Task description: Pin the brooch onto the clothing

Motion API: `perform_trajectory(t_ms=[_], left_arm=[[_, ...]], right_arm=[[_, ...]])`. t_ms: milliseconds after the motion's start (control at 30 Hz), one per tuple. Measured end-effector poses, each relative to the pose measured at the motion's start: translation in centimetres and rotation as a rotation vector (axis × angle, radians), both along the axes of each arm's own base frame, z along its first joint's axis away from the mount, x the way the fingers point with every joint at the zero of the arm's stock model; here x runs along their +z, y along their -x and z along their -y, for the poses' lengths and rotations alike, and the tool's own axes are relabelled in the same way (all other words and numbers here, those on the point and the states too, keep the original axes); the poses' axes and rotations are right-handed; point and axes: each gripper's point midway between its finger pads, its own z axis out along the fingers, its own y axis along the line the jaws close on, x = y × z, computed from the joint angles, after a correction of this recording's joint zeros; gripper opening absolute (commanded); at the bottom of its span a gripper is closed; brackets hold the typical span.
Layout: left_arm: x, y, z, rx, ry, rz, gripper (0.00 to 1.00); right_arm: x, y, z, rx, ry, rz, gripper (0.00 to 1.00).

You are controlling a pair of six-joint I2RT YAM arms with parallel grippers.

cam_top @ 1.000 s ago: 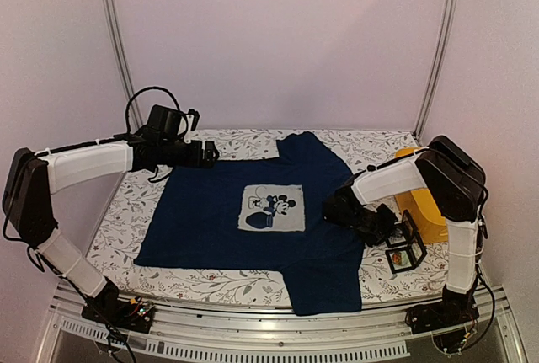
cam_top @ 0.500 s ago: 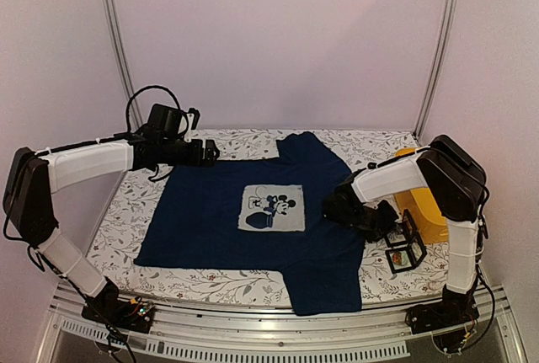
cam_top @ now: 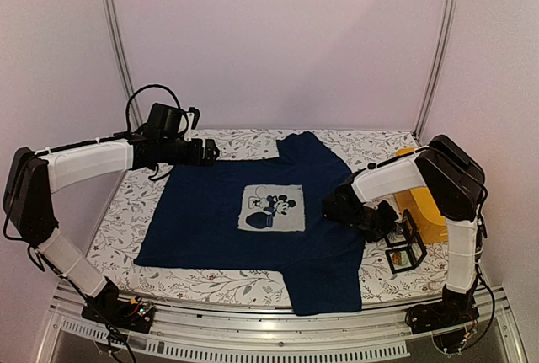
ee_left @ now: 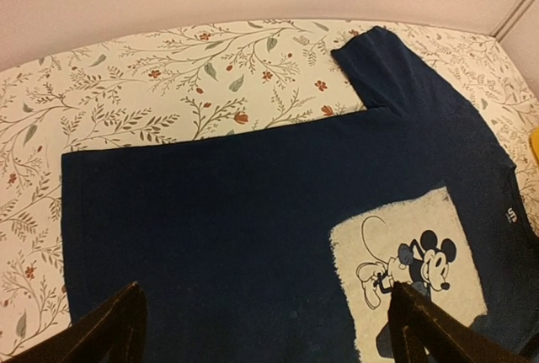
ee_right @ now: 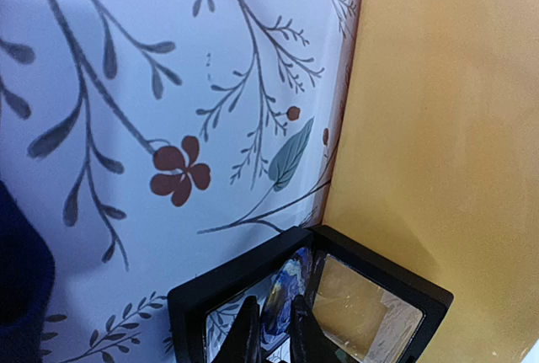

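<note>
The navy T-shirt [cam_top: 210,211] lies flat on the table with its pale mouse print [cam_top: 271,208] at the middle. It also fills the left wrist view [ee_left: 210,203]. My left gripper [cam_top: 210,152] hovers over the shirt's far left part, and in its own view it [ee_left: 265,317] is open and empty. My right gripper [cam_top: 390,228] is at an open black frame case [cam_top: 406,247] to the right of the shirt. In the right wrist view, the gripper [ee_right: 276,319] is slightly open around a round blue brooch [ee_right: 284,289] standing edge-on in the case [ee_right: 219,291].
A yellow block [cam_top: 425,207] stands right behind the case, and it is close to my right fingers in the right wrist view [ee_right: 446,110]. The floral table cover [cam_top: 126,211] shows around the shirt. Metal rails run along the near edge.
My right wrist has shifted slightly up and to the left over the case. The left arm and the shirt have not moved.
</note>
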Motion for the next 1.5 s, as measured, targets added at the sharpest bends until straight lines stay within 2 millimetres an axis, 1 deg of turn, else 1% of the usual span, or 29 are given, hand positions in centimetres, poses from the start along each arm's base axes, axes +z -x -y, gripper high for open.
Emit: perform_trajectory(t_ms=[333,600,833,1000,1067,1167,1233,1300,1400,1433,1467,1500], left_arm=[[0.0,0.0,0.0,-0.005,-0.007,0.000,1.00],[0.0,0.0,0.0,-0.006,-0.008,0.000,1.00],[0.1,0.0,0.1,-0.009,-0.004,0.001,1.00],[0.3,0.1,0.3,-0.021,0.006,0.002,1.00],[0.5,0.2,0.4,-0.027,0.009,0.008,1.00],[1.7,0.4,0.5,-0.037,0.020,0.035,1.00],[2.8,0.7,0.6,-0.051,0.029,0.065,1.00],[4.2,1.2,1.0,-0.074,0.040,0.101,0.99],[6.3,2.1,2.3,-0.123,0.045,0.159,0.98],[6.7,2.5,2.8,-0.144,0.044,0.172,0.98],[7.3,3.1,3.6,-0.173,0.042,0.190,0.98],[7.7,3.7,4.4,-0.204,0.039,0.206,0.98]], right_arm=[[-0.3,-0.2,0.4,-0.004,-0.001,-0.008,0.15],[-0.4,-0.3,0.4,0.006,0.004,-0.016,0.00],[0.4,-0.4,0.8,0.017,0.036,-0.012,0.00],[1.2,-0.7,0.2,0.003,0.007,0.009,0.00],[2.2,-1.1,-0.3,0.002,-0.009,0.034,0.00],[4.5,-2.0,-1.2,0.002,-0.045,0.093,0.00],[6.1,-2.6,-1.9,0.001,-0.091,0.137,0.00],[7.9,-3.3,-3.2,0.007,-0.177,0.182,0.00],[11.7,-4.6,-6.9,0.052,-0.444,0.256,0.00],[13.2,-4.8,-8.7,0.090,-0.576,0.273,0.00],[15.2,-4.9,-10.6,0.141,-0.719,0.296,0.00],[18.2,-4.7,-13.0,0.228,-0.892,0.320,0.00]])
